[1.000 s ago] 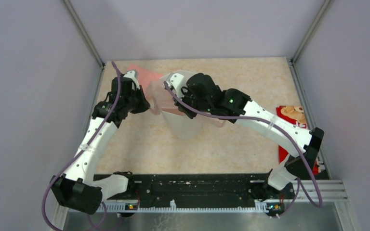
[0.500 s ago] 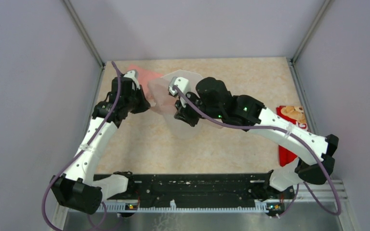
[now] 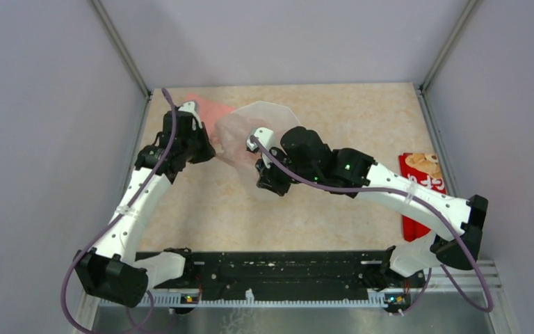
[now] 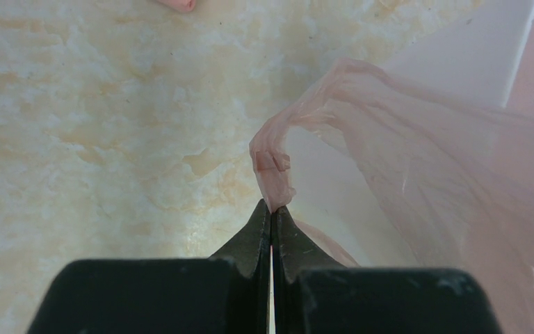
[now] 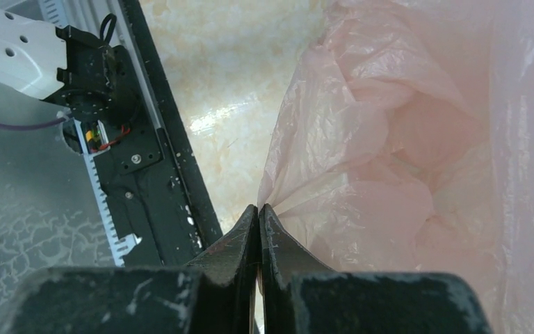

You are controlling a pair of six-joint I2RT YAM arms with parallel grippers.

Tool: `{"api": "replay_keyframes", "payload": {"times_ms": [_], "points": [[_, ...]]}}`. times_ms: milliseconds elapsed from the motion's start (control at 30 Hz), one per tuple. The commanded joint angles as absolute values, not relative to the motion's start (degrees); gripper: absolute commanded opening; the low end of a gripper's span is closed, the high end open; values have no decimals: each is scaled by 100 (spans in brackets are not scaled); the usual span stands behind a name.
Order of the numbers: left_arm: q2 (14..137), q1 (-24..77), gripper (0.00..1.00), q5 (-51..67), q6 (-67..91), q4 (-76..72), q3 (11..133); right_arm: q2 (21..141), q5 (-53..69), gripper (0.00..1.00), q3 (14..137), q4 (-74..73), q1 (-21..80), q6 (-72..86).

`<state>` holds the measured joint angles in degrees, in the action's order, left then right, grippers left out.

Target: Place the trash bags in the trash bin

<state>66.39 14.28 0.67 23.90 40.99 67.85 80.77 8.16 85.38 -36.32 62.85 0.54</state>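
The trash bin (image 3: 272, 113) is white and translucent with a faceted rim, and stands mid-table. The pale pink trash bag (image 3: 238, 142) hangs in and over its mouth. My left gripper (image 3: 212, 154) is just left of the bin. In the left wrist view it (image 4: 272, 209) is shut on a twisted corner of the bag (image 4: 277, 163), with the bin wall (image 4: 459, 62) behind. My right gripper (image 3: 264, 182) is at the bin's near side. In the right wrist view it (image 5: 259, 207) is shut on the bag's crinkled edge (image 5: 361, 160).
A folded salmon-pink cloth (image 3: 208, 108) lies behind the left gripper, at the back left. A flat red packet (image 3: 421, 186) lies along the right edge. The black base rail (image 3: 285, 275) runs along the near edge, and it also shows in the right wrist view (image 5: 146, 160).
The right gripper has come from over the bin's mouth to its near side and has shut on the bag's edge. More of the bin's rim shows. The left arm is unchanged.
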Motion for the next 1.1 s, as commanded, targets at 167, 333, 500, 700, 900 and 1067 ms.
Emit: {"api": "replay_keyframes", "payload": {"times_ms": [167, 333, 500, 700, 900, 1067], "points": [[7152, 1389, 0, -394, 2371, 3924, 7116, 8041, 515, 12, 8772, -3711, 6330, 63], [7193, 1389, 0, -182, 2307, 3863, 7260, 7929, 636, 42, 8817, -3848, 6333, 26], [7172, 1389, 0, -106, 2253, 3835, 7298, 7750, 1206, 60, 9381, -3844, 6337, 43], [7181, 1389, 0, -70, 2224, 3830, 7312, 7750, 1156, 67, 10014, -3803, 6346, 27], [7154, 1389, 0, -55, 2211, 3814, 7337, 8560, -124, 66, 10930, -4328, 6340, -568], [7132, 1389, 0, -64, 2189, 3799, 7349, 9243, -565, 56, 11436, -4539, 6280, -1006]]}}
